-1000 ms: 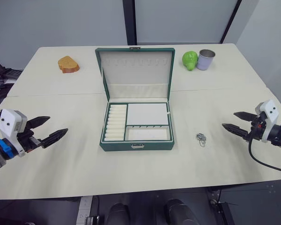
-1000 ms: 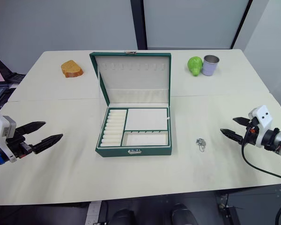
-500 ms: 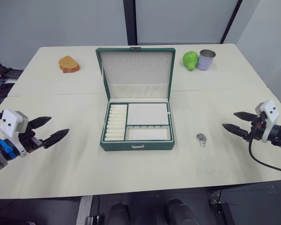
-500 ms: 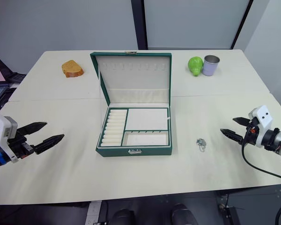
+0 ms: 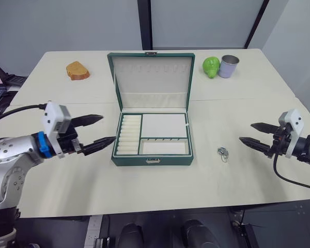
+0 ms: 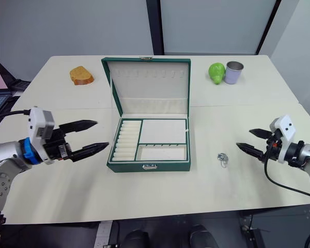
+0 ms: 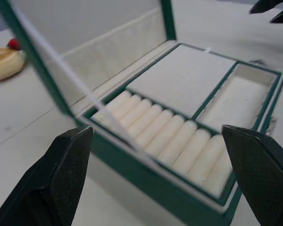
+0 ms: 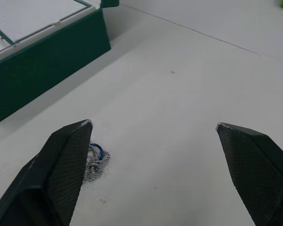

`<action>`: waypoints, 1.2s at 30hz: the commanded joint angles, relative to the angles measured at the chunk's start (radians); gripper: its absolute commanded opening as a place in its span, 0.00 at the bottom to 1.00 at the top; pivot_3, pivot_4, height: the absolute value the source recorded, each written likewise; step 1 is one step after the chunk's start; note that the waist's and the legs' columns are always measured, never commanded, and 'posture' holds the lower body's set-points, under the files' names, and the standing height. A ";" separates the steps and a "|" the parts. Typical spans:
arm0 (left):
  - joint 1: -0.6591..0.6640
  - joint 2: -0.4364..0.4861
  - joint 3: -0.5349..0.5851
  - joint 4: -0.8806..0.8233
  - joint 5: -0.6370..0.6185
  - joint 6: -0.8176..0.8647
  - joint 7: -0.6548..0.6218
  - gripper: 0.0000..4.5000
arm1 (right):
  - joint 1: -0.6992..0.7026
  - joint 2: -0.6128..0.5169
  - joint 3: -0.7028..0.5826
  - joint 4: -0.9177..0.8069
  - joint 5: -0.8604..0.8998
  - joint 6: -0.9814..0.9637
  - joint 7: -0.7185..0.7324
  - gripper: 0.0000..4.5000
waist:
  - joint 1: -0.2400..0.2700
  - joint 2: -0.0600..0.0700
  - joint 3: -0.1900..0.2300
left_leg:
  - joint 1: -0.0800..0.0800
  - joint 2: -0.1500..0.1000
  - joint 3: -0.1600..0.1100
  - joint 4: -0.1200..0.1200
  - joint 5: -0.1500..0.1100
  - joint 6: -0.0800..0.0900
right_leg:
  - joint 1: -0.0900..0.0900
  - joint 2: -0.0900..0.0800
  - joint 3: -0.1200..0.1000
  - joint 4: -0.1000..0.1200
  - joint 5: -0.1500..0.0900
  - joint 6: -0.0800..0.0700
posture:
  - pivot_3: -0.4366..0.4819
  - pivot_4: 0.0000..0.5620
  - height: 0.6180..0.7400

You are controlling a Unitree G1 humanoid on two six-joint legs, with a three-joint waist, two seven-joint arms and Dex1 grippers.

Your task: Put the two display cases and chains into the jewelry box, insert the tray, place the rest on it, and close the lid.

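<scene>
Nearest the robot, the left pincer (image 5: 98,130) hangs over the cream worktop (image 5: 144,186) with its two black fingers spread apart and empty, their tips just beside the left wall of the jewelry box (image 5: 152,160). On the opposite side the right pincer (image 5: 252,134) is likewise spread wide and holds nothing, pointing toward a small bunch of silver chain (image 5: 222,152) that lies on the worktop between it and the box; in the right wrist view the chain (image 8: 95,160) sits close beside one finger, with a bit of blue showing in it.

The jewelry box stands in the middle of the worktop, its small metal clasp facing the robot. The tray (image 5: 154,134) is seated inside it, flush with the rim: ridged ring rolls (image 7: 170,136) down the left, a flat cream panel at the back right, and a narrow compartment at the front right. The lid (image 5: 151,77) stands open, nearly upright, behind the box, cream lined with a row of small hooks near its top edge.

Farther back, a slice of bread (image 5: 76,71) lies at the far left, and a green pear (image 5: 210,66) rests just beside a pale lavender metal can (image 5: 228,66) at the far right.
</scene>
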 commanded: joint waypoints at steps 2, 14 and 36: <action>-0.096 -0.031 -0.105 -0.127 -0.067 0.055 -0.013 1.00 | 0.043 0.034 -0.002 -0.143 0.029 0.041 -0.059 0.99 | 0.004 0.000 0.000 | -0.001 0.000 0.000 0.000 0.000 0.000 | 0.000 0.000 0.000 0.000 0.000 0.000 | 0.48 0.27 1.00; -0.217 -0.189 -0.428 -0.079 0.140 -0.137 -0.131 1.00 | 0.128 0.174 0.122 -0.213 -0.130 -0.030 -0.271 0.99 | 0.011 0.000 0.000 | 0.000 -0.001 -0.001 0.002 0.000 0.000 | 0.001 0.000 0.000 0.000 0.000 0.000 | 0.48 0.27 1.00; -0.259 -0.314 -0.465 -0.039 0.187 -0.155 -0.110 1.00 | 0.215 0.215 0.192 -0.199 -0.198 -0.023 -0.332 0.95 | 0.025 0.000 -0.001 | 0.003 -0.001 -0.002 0.002 0.000 0.000 | 0.005 0.000 -0.001 0.000 0.000 0.000 | 0.48 0.27 1.00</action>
